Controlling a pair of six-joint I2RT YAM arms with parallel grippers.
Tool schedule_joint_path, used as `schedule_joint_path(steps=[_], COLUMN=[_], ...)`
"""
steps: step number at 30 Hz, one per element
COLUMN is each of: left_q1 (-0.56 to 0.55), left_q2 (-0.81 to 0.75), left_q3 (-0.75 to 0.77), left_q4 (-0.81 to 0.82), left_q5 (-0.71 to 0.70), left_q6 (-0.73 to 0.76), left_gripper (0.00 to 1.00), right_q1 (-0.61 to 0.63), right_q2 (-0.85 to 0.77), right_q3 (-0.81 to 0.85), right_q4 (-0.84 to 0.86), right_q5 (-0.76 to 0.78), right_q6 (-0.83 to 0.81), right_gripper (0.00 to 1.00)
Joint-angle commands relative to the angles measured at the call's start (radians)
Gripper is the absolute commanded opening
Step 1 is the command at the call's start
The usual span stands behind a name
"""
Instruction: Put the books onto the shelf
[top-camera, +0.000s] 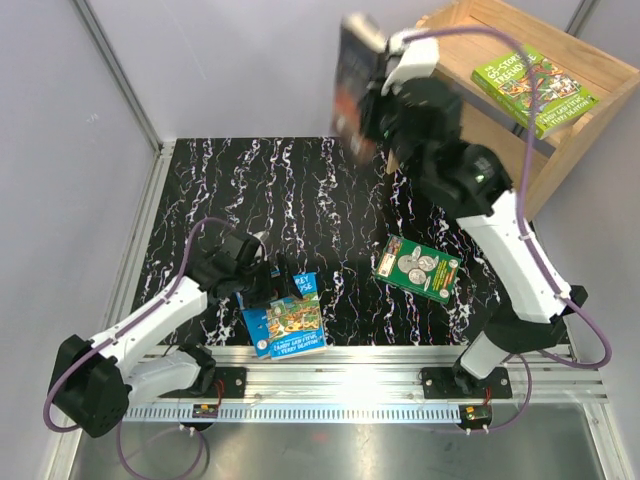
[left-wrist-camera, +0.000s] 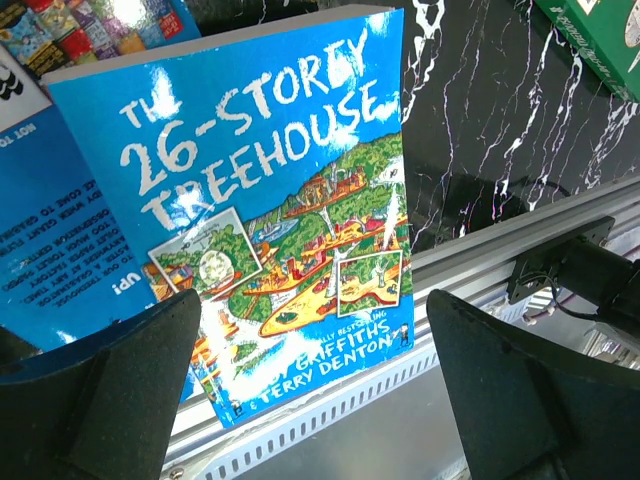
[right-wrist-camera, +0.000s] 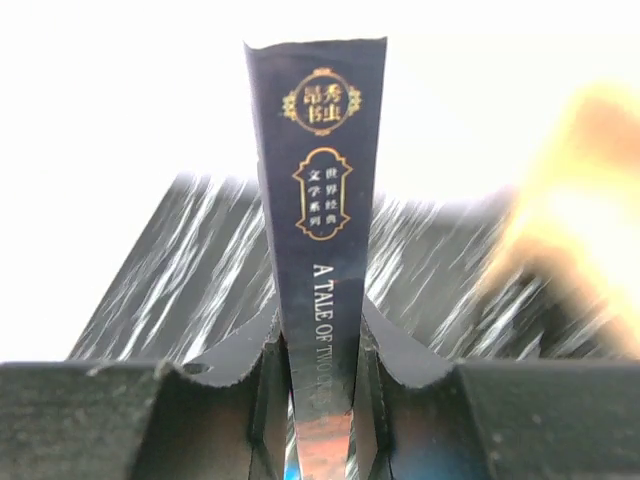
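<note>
Right gripper (right-wrist-camera: 320, 400) clamped on dark book (right-wrist-camera: 318, 200), raised upright beside shelf (top-camera: 500, 140). Left gripper (left-wrist-camera: 312, 385) wide above blue book (left-wrist-camera: 260, 200) at near edge of table (top-camera: 300, 200). Lime book (top-camera: 533, 88) lies atop shelf; coin book (top-camera: 417, 268) on table.

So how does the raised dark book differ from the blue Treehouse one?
The dark book is clamped in the right arm's jaws, lifted off the table; the blue Treehouse book lies flat at its near edge below the left arm's open jaws. The dark spine has gold lettering; the blue cover is cartoonish. Neither is on the shelf yet.
</note>
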Motion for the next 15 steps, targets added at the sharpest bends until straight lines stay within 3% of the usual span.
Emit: schedule_joint_path(steps=[1,2,3,5,9,15], left_q1=[-0.005,-0.004,-0.004,-0.004,-0.005,-0.004], left_q2=[-0.037,-0.046,-0.050,-0.052,-0.041,-0.032], left_q3=[0.032,0.027,0.022,0.016,0.036,0.097], left_q4=[-0.031,-0.030,-0.033,-0.039,-0.076,-0.146], left_q5=[-0.020,-0.018,-0.017,-0.009,-0.003,-0.012], left_q6=[0.003,0.002,-0.002,-0.003,0.020,0.057], left_gripper=[0.99,0.99,0.99,0.99,0.99,0.99], right_q1=[-0.021,-0.025,-0.038,-0.057,-0.166,-0.343], right_q2=[0.049,0.072,0.086,0.129,0.121,0.125], right_q3=[0.217,0.229,0.234,0.285,0.273,0.235], right_q4=[0.347,0.603,0.725,0.969,1.142,1.098], right_q5=[0.398,0.441,0.443,0.408,0.331,0.214], right_q6=[-0.681,-0.807,-1.036,-1.212,-1.409,-1.518], right_gripper=[0.00,0.00,0.00,0.00,0.00,0.00])
